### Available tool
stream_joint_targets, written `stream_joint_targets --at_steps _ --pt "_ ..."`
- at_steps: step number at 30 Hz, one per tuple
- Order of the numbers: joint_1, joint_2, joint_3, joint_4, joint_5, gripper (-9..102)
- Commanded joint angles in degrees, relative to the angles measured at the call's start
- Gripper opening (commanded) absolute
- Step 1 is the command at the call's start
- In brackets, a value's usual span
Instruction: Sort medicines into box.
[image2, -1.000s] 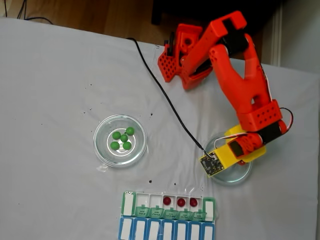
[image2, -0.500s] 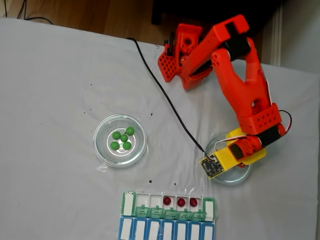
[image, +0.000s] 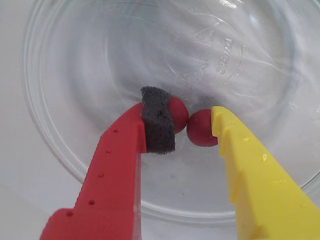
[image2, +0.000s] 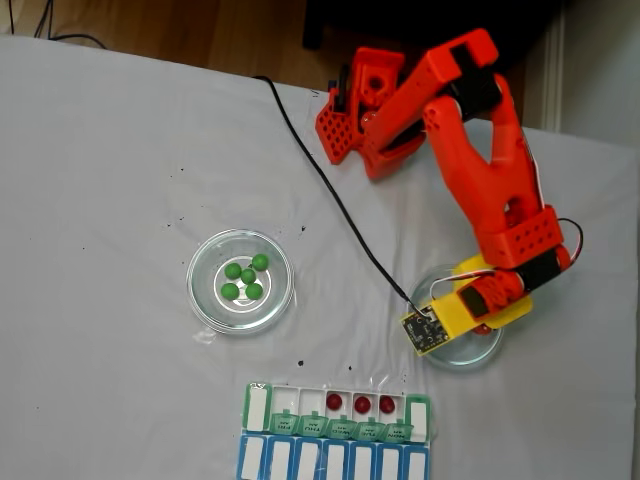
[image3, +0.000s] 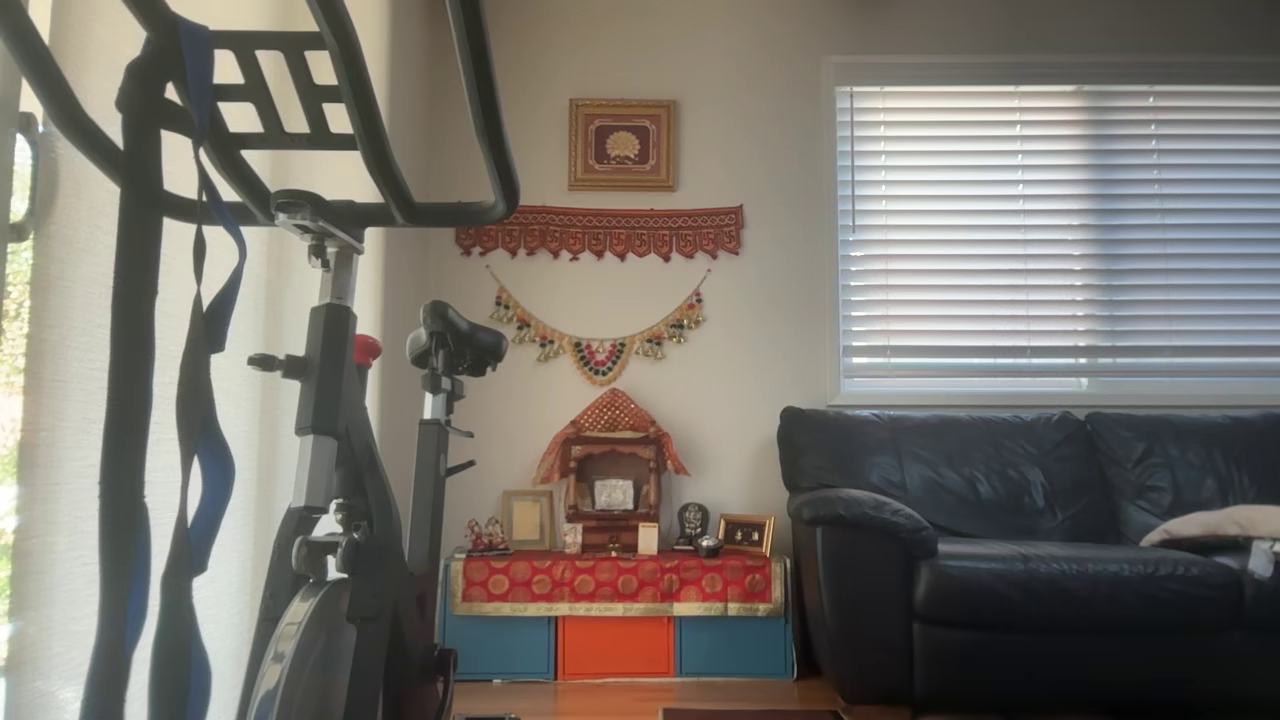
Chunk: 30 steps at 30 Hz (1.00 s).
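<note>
A table under a pale grey cloth (image2: 110, 180) carries everything. In the fixed view, the arm's red base (image2: 355, 110) sits at one o'clock, a glass dish (image2: 205, 300) near centre, another dish (image2: 480, 352) at four o'clock, the green-lidded box (image2: 258, 405) and blue-lidded row (image2: 250, 458) at six.

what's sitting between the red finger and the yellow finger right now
In the wrist view, two dark red balls lie side by side between the open gripper's fingers, inside the glass dish.
</note>
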Motion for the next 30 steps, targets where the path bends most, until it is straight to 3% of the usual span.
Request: stream_joint_targets --at_steps 1,30 --pt "-1.14 0.53 -0.79 -0.70 0.26 14" --pt "0.70 2.72 -7.73 8.26 1.05 19"
